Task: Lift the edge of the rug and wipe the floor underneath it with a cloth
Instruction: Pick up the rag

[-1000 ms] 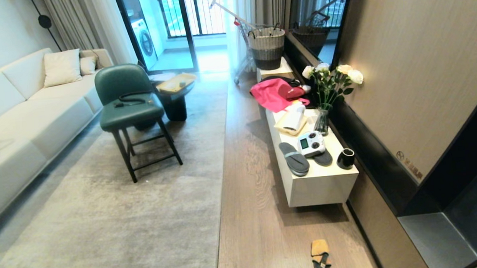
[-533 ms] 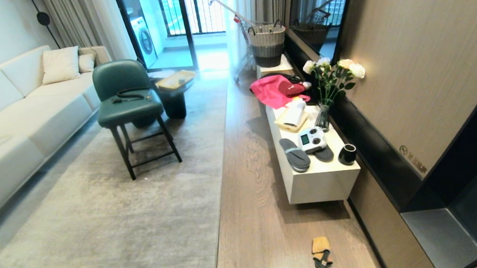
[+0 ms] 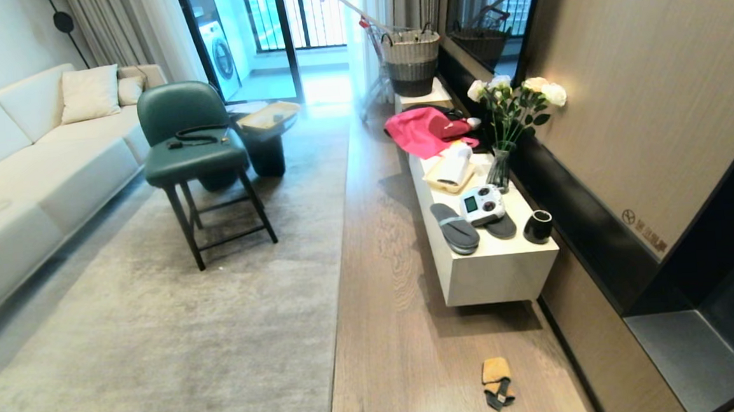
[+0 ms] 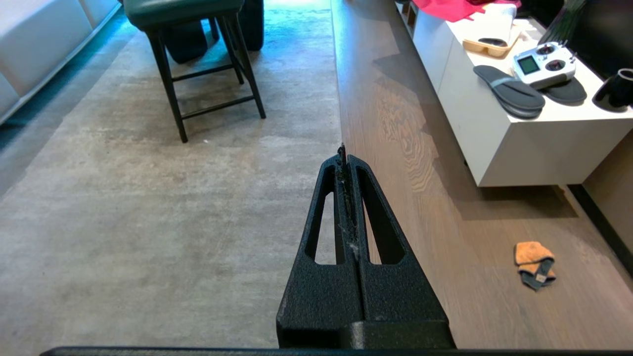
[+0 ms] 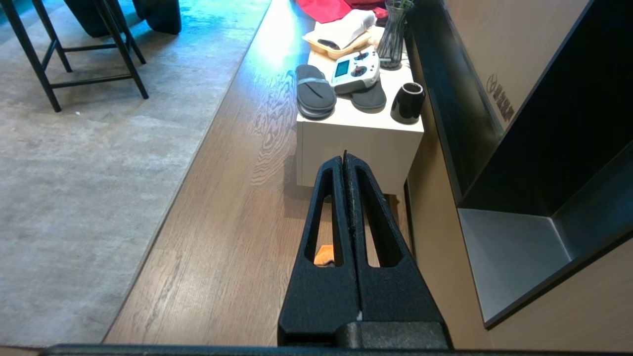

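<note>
Lying flat on the wood floor point(image 3: 400, 331), the little orange cloth point(image 3: 496, 383) sits near the white cabinet point(image 3: 498, 274), well apart from the rug edge point(image 3: 337, 297). That edge runs straight and flat along the floor. Neither arm shows in the head view. The left gripper point(image 4: 342, 151) hangs over the rug edge, fingers pressed together, holding nothing. The right gripper point(image 5: 344, 157) hangs above the cloth, fingers pressed together too, also holding nothing.

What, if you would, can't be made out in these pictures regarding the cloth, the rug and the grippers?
- Cloth: right wrist view, mostly hidden behind the shut right gripper.
- Rug edge: head view, near corner cut off by the picture's bottom.
- Left gripper: outside the head view, as is the right.
</note>
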